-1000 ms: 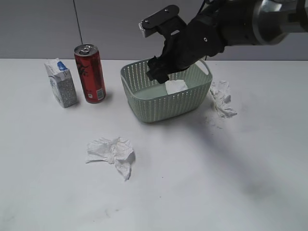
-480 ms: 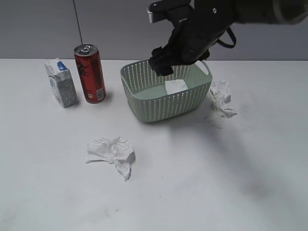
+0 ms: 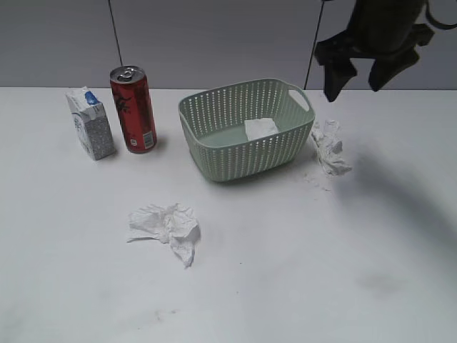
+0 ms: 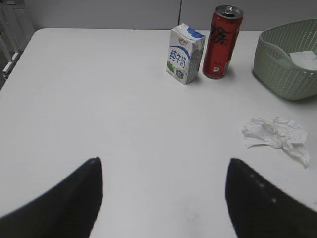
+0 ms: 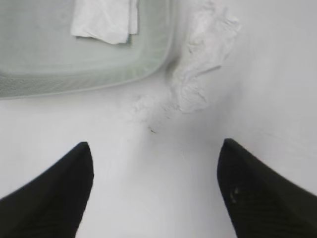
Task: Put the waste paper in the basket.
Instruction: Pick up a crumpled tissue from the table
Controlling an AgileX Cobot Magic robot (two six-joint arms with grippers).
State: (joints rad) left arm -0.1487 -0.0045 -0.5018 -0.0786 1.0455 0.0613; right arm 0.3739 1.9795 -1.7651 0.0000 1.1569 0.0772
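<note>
One folded tissue lies in the sage-green basket | two crumpled tissues on the surface | right gripper fingers wide, empty, above the tissue beside the basket | I move up and to the right, clear of the rim | left gripper wide, idle.

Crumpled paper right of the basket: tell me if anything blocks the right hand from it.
Nothing visible does. The right hand is open above the crumpled paper, which lies on bare table against the basket wall; that wall is the only thing close by.
</note>
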